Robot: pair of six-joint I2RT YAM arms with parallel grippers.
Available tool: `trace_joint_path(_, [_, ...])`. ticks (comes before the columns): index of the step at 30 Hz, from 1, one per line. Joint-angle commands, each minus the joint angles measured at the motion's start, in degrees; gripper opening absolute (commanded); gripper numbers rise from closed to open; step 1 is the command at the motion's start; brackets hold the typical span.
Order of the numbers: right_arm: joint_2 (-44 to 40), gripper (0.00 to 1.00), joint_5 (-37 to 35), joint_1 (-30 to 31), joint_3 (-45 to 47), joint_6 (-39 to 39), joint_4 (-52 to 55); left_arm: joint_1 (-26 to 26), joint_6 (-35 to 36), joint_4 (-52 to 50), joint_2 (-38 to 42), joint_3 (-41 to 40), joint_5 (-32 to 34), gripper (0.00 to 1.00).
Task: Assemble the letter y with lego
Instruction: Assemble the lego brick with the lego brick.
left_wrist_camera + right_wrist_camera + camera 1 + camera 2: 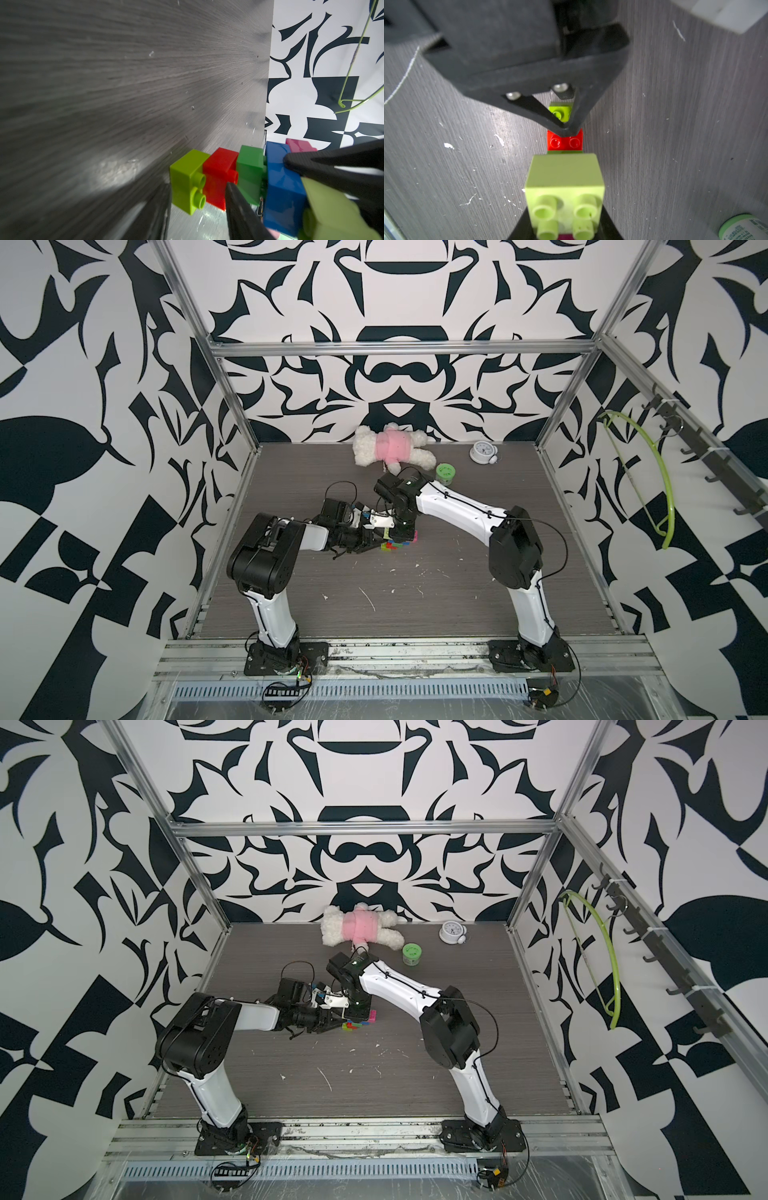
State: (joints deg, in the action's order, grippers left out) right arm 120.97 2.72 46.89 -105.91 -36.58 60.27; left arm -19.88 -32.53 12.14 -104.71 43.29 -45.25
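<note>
The lego point(395, 546) lies mid-table as one joined multicolour piece. The left wrist view shows a yellow-green brick point(187, 178), a red brick point(220, 166) and a green brick point(249, 166) in a row. They meet a longer blue brick point(280, 187), which has a pink brick point(299, 145) beyond it. My left gripper point(197, 187) is shut on the yellow-green and red end of the row. My right gripper point(564, 224) comes from above, shut on a second yellow-green brick point(564, 178) at the blue brick's end. The red brick point(564, 142) lies between the first yellow-green brick and the green one.
A white plush toy in pink point(390, 446), a green round jar point(445, 472) and a small white clock point(482, 452) stand near the back wall. A green hanger point(656, 477) hangs on the right wall. White flecks dot the grey table point(374, 597).
</note>
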Motion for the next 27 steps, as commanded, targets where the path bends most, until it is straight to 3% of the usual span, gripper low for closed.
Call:
trace_joint_path(1, [2.4, 0.13, 2.0, 0.9, -0.3, 0.6, -0.4, -0.2, 1.6, -8.7, -3.1, -1.6, 9.2, 0.46])
trace_joint_path(27, [5.0, 0.12, 0.2, 1.8, 0.0, -1.6, 0.5, -0.2, 1.6, -8.8, -3.2, -1.6, 9.3, 0.46])
